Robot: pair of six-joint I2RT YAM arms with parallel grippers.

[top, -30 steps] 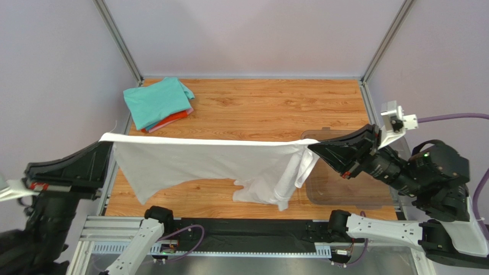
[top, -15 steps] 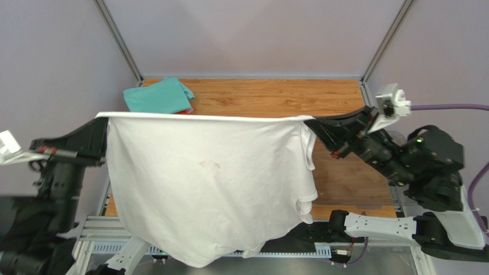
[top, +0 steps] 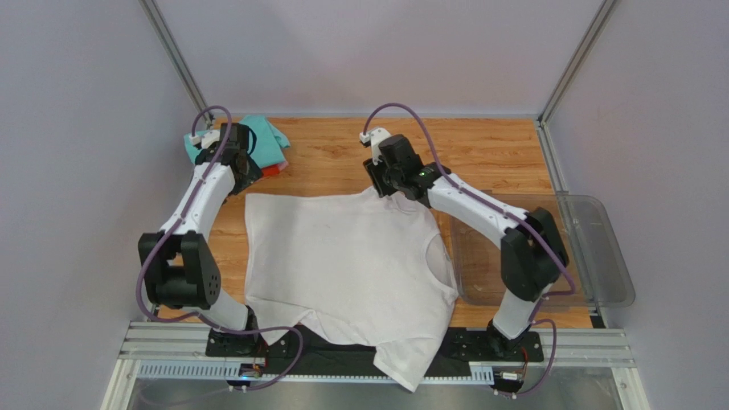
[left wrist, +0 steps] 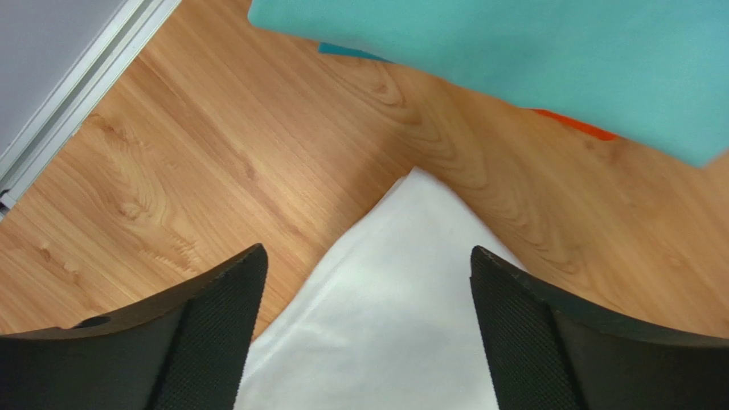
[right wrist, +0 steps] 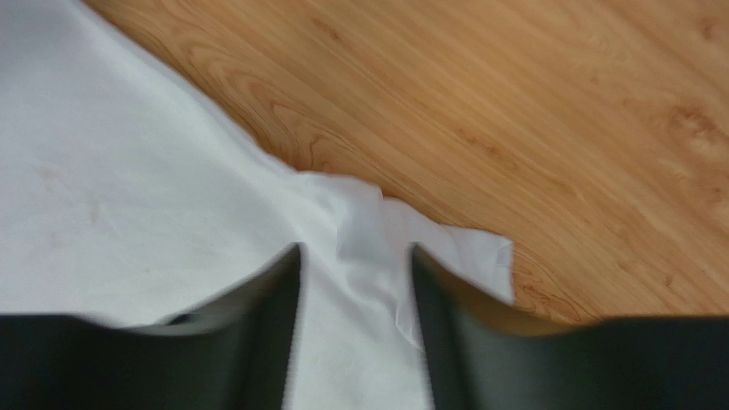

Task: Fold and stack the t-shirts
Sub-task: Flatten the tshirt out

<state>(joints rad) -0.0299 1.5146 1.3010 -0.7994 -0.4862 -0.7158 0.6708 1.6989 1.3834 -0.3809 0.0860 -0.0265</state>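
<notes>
A second ago the plain white short-sleeved cotton t-shirt [top: 342, 265] was strung taut in the air between both arms. It now lies spread flat on the wooden tabletop [top: 479, 145], so the laying-out step looks finished and folding can probably begin. Both arms have swung out over the far half of the table, and each hovers above one far corner of the cloth. The left claw [left wrist: 366, 265] has sprung wide apart. The pointed corner of the white shirt lies on the wood below its two black fingers, touching neither, so that claw holds nothing. Just beyond it is the folded teal t-shirt [left wrist: 530, 60], with a sliver of an orange-red shirt [left wrist: 573, 125] showing under its edge; that is the stack so far. The right claw [right wrist: 355, 256] has only begun to part. Its fingers stand a narrow gap apart, above a small rumpled fold at the shirt's other far corner. The cloth looks slack there rather than pinched. From both claws the shirt runs back toward the arm bases, where its near end droops over the table edge. The clear plastic bin [top: 599, 256] sits off to the right claw's outer side, with the shirt's edge just overlapping it.
</notes>
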